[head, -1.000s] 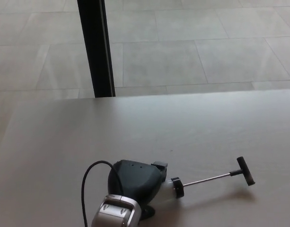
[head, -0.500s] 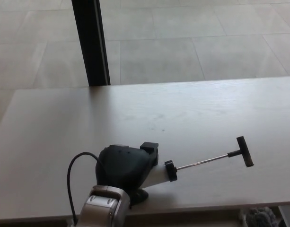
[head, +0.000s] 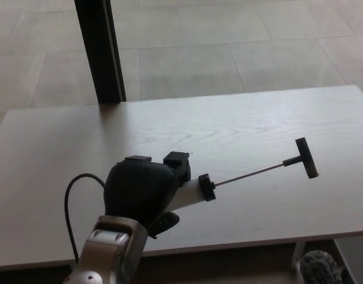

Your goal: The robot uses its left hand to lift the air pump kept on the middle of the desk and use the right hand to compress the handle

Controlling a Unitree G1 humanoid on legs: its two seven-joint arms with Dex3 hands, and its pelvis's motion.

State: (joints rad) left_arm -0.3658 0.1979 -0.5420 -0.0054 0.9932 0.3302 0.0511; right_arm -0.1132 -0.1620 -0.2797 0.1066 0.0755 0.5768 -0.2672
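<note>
1. Since a second ago the camera has tilted down, so more of the tabletop (head: 276, 112) shows, near edge included; the air pump (head: 196, 190) now angles up to the right with its handle clear of the surface, where earlier it lay lower and flatter.
2. From where I stand, the left robot hand (head: 143, 192) is wrapped around the pump's pale barrel, fingers clamped on it near the front-left part of the tabletop.
3. Only a short white stretch of barrel shows beyond the hand, ending in a black collar (head: 206, 187).
4. From that collar a thin metal rod (head: 246, 173) runs out fully extended to a black T-handle (head: 306, 157), which hangs above the right side of the tabletop.
5. The right robot hand is out of sight.
6. A black cable (head: 71, 204) loops beside the silver wrist (head: 113, 248).
7. Behind the tabletop stands a dark post (head: 100, 50) on a pale tiled floor (head: 228, 47); something grey and fuzzy (head: 320, 269) sits below the tabletop's right corner.
8. Nothing lies between the handle and the open right side.
</note>
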